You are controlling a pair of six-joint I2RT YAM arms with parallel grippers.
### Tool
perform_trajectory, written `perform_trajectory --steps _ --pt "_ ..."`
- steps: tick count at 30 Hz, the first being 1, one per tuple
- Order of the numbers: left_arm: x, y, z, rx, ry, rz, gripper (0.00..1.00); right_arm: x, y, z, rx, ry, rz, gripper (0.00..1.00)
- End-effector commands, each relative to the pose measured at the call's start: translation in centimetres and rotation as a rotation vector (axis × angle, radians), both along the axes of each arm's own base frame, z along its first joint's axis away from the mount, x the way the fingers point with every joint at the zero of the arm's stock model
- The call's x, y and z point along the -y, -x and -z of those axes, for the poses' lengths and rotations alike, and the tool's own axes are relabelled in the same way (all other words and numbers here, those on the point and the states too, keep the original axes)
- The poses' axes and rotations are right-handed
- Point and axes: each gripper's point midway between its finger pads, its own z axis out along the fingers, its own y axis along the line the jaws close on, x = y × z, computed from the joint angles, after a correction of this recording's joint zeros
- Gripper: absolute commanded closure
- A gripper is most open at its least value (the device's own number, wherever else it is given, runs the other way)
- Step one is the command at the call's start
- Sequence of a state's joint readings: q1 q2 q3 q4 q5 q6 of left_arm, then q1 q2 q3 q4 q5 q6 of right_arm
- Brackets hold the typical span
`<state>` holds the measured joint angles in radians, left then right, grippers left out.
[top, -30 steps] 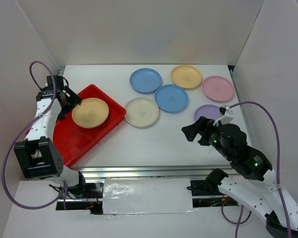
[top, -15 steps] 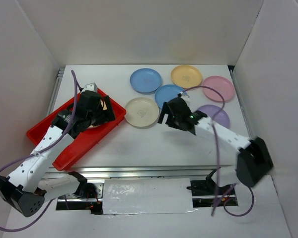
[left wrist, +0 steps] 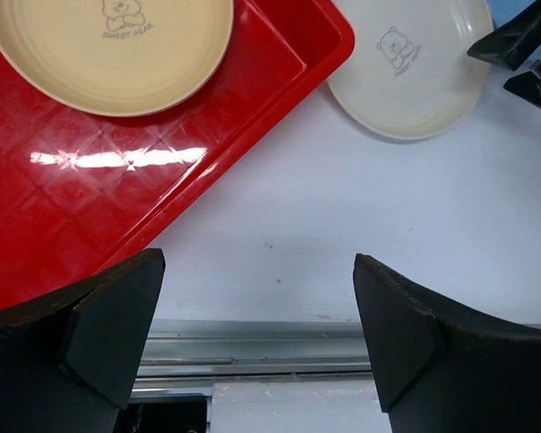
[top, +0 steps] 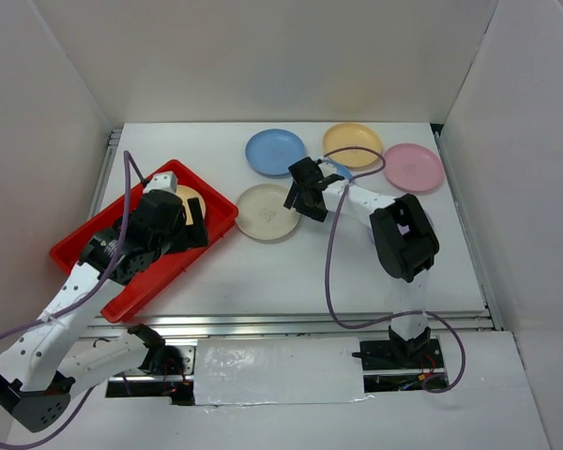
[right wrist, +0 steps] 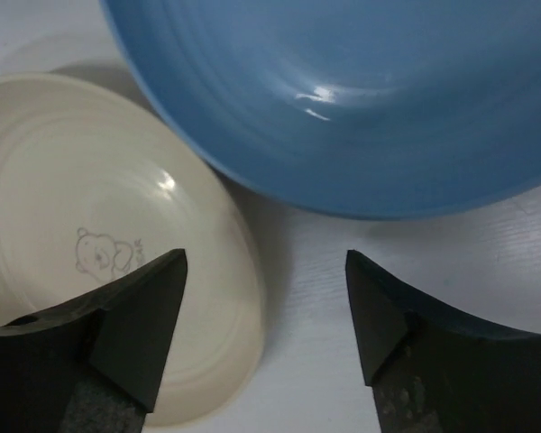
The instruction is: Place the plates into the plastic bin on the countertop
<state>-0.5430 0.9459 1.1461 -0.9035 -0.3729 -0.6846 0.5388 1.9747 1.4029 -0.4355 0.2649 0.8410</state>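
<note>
- The plastic bin (top: pixel 169 267) (left wrist: pixel 72 207), bright red, is seen at an angle on the left of the white desk (top: pixel 263 272) (left wrist: pixel 279 234).
- One yellow-orange plate (top: pixel 190 195) (left wrist: pixel 108 45) is lying flat inside the bin, partly covered by the left arm in the top view.
- The left end effector (top: pixel 193 221) (left wrist: pixel 257 334) is held over the bin's near right rim. Its fingers are spread wide and nothing is gripped.
- A cream plate (top: pixel 267 213) (left wrist: pixel 410 63) (right wrist: pixel 90 244) is set on the desk just beside the bin's right corner.
- The right end effector (top: pixel 305 195) (right wrist: pixel 266 316) is held low between the cream plate and a blue plate (right wrist: pixel 343 90). Its jaws are parted; only the cream plate's rim and bare desk are seen between them, and nothing is pinched.
- Farther back, a second blue plate (top: pixel 275 152), a second yellow-orange plate (top: pixel 353 144) and a pink plate (top: pixel 413 167) are left on the desk outside the bin.
</note>
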Motion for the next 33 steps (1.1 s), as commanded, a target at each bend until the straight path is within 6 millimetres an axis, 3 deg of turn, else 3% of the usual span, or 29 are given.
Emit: perform_trajectory --steps 1,3,7,10,15,19,22,23,26,29,33 --pt "-0.8 0.3 0.2 0.009 -0.036 0.0 0.01 0.8 0.0 0.4 -0.015 0.062 0.037 0.26" --pt "-0.9 0.3 0.3 0.015 -0.031 -0.001 0.01 0.9 0.8 1.3 -0.035 0.065 0.032 0.31" --pt "-1.2 0.4 0.7 0.008 -0.027 -0.006 0.01 0.9 2.1 2.8 -0.067 0.061 0.018 0.52" --pt "-1.5 0.6 1.0 0.005 -0.031 -0.008 0.01 0.9 3.2 3.0 -0.064 0.064 0.015 0.67" --pt "-1.9 0.8 1.2 0.008 -0.026 -0.019 0.01 1.6 5.1 1.4 -0.015 0.068 0.037 0.92" --pt "-1.8 0.9 1.3 0.005 -0.02 -0.019 0.01 3.2 7.8 0.8 -0.002 0.109 0.054 1.0" --pt "-1.2 0.8 1.3 0.001 -0.003 0.003 0.01 4.3 9.9 -1.1 0.042 0.151 0.066 1.0" --pt "-0.7 0.4 1.1 0.011 0.011 0.014 0.01 3.6 10.8 -2.9 0.085 0.133 0.044 1.0" --pt "1.0 0.0 1.5 -0.016 0.044 0.071 0.01 4.2 12.6 -4.8 0.116 0.18 0.033 1.0" --pt "3.1 -0.5 1.8 -0.048 0.065 0.135 0.01 3.1 15.5 -8.2 0.156 0.199 -0.041 1.0" --pt "5.0 -1.0 2.5 -0.079 0.058 0.182 0.01 0.9 17.1 -11.5 0.203 0.11 -0.156 1.0"
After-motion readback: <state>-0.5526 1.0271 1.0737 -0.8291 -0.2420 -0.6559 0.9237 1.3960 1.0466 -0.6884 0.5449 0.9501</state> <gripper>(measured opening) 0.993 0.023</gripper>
